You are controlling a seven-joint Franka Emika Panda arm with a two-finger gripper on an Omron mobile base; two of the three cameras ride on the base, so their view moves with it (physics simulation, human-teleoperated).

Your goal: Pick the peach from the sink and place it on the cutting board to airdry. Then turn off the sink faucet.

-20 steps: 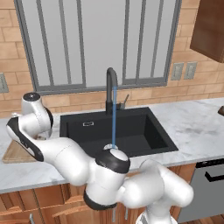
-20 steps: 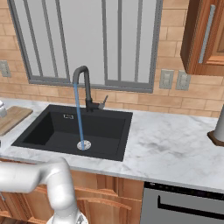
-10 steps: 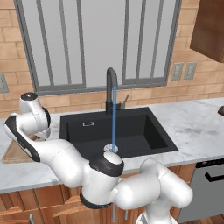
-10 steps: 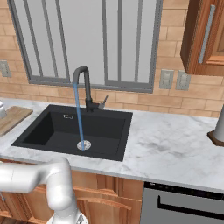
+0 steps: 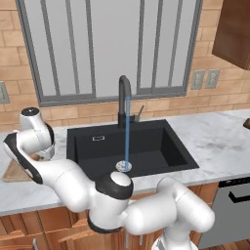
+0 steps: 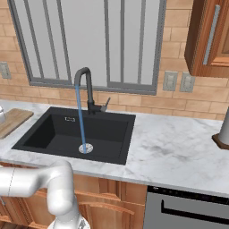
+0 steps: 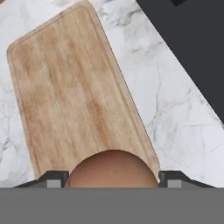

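End effector [image 7: 113, 177] gripping round peach [image 7: 113, 168], over grainy wooden cutting board [image 7: 74, 96]

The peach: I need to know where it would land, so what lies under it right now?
In the hand view the peach sits between the fingertips over the cutting board. The board beneath the fruit is only partly hidden.
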